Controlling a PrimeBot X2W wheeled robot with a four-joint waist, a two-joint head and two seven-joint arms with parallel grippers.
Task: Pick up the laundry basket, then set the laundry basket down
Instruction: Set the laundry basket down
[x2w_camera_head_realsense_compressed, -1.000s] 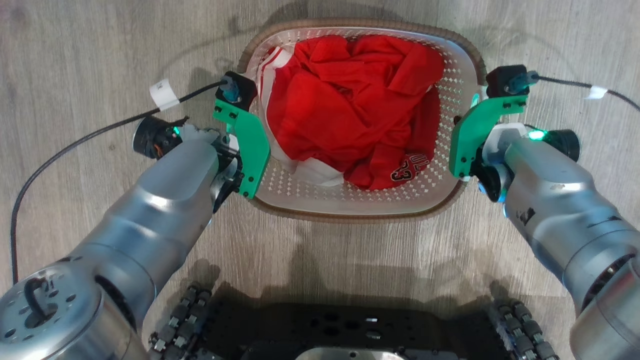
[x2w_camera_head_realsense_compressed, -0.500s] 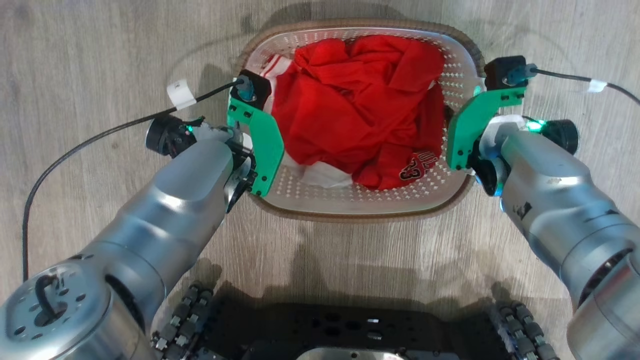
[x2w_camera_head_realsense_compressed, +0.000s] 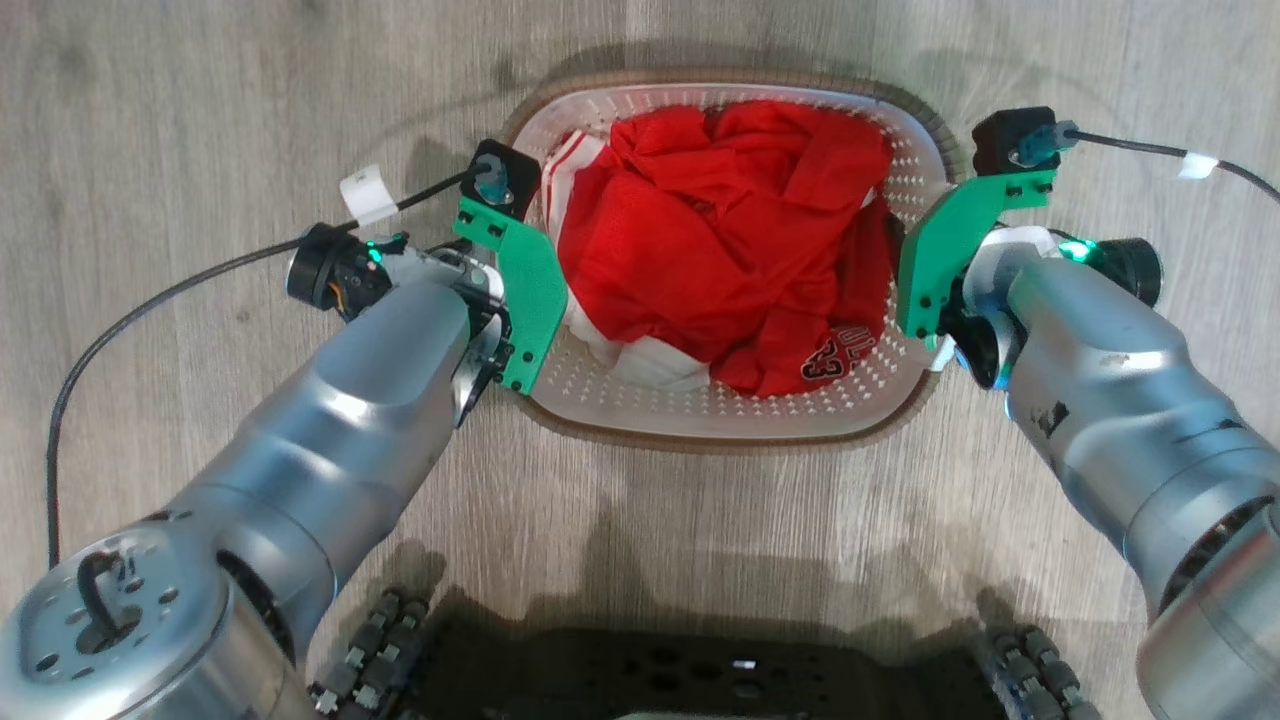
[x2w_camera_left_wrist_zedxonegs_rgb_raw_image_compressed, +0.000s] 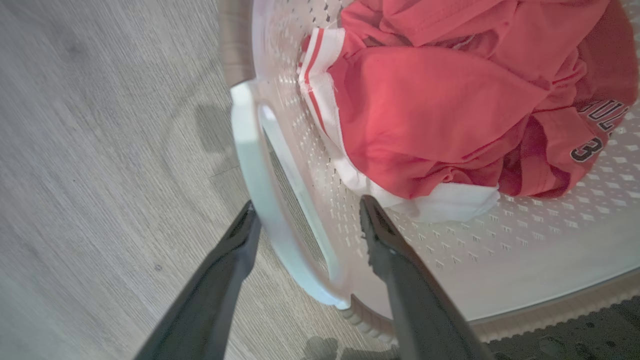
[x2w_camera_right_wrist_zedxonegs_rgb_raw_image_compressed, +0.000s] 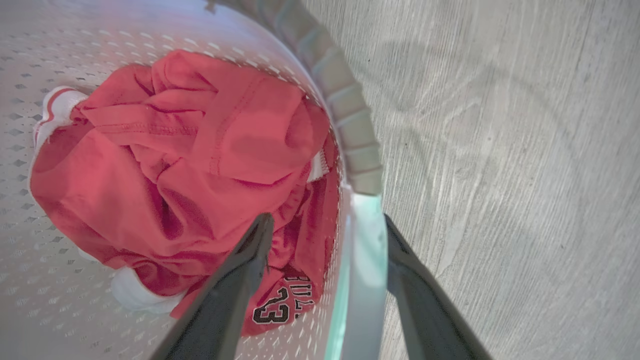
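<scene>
The laundry basket (x2w_camera_head_realsense_compressed: 720, 438) stands on the wood floor in front of me, white and perforated with a brown rim, and holds a crumpled red jersey (x2w_camera_head_realsense_compressed: 720, 250). In the left wrist view my left gripper (x2w_camera_left_wrist_zedxonegs_rgb_raw_image_compressed: 307, 204) is open. Its two dark fingers straddle the white side handle (x2w_camera_left_wrist_zedxonegs_rgb_raw_image_compressed: 250, 150), one outside and one inside the basket wall. My right gripper (x2w_camera_right_wrist_zedxonegs_rgb_raw_image_compressed: 326, 219) is open as well. Its outer finger lies against the other white handle (x2w_camera_right_wrist_zedxonegs_rgb_raw_image_compressed: 365, 260), and its inner finger hangs over the jersey.
Black cables with white tags (x2w_camera_head_realsense_compressed: 365, 195) (x2w_camera_head_realsense_compressed: 1195, 165) run from both wrists across the floor. My dark wheeled base (x2w_camera_head_realsense_compressed: 700, 680) sits on the near side of the basket. Bare wood floor (x2w_camera_head_realsense_compressed: 150, 120) surrounds the basket.
Both grippers have opened off the basket's handles. The basket looks slightly smaller and sits a little lower in the head view than a second ago.
</scene>
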